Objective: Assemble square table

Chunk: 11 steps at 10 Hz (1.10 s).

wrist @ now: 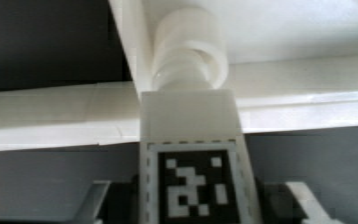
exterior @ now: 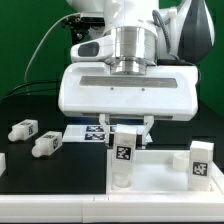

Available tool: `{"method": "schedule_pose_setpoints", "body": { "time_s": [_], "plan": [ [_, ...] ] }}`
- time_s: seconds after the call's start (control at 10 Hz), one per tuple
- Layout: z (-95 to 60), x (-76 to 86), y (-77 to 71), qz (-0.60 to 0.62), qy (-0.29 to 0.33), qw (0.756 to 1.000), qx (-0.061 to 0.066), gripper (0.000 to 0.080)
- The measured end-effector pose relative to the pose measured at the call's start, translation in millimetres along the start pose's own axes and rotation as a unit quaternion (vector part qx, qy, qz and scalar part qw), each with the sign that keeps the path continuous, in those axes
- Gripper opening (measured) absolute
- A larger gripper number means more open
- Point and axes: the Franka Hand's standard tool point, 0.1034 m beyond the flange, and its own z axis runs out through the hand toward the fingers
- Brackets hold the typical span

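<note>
The square table's white slab (exterior: 160, 185) lies flat at the front, its rim showing in the wrist view as pale bands (wrist: 51, 110). A chunky white leg (exterior: 122, 158) with a black-and-white tag stands upright on the slab near its corner. My gripper (exterior: 126, 128) comes down over it at a tilt and is shut on the leg's upper end (wrist: 194, 150); both fingers (wrist: 105, 203) flank the tagged face. The leg's round far end (wrist: 194, 55) meets the slab. A second leg (exterior: 202, 160) stands upright on the slab at the exterior view's right.
Two loose tagged legs (exterior: 22, 128) (exterior: 45, 145) lie on the black table at the exterior view's left. The marker board (exterior: 88, 131) lies flat behind the slab, partly hidden by my hand. A green backdrop stands behind.
</note>
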Motion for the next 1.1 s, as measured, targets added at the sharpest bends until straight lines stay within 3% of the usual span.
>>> {"method": "schedule_pose_setpoints", "body": {
  "time_s": [0.8, 0.9, 1.0, 1.1],
  "plan": [
    [10.3, -12.7, 0.1, -0.005, 0.000, 1.000, -0.006, 0.0284],
    [10.3, -12.7, 0.1, -0.005, -0.001, 1.000, -0.006, 0.0470],
    [11.3, -14.8, -1.0, -0.005, -0.009, 1.000, -0.003, 0.0470],
    [10.9, -14.2, -5.8, 0.002, -0.036, 0.999, 0.007, 0.0605]
  ]
}}
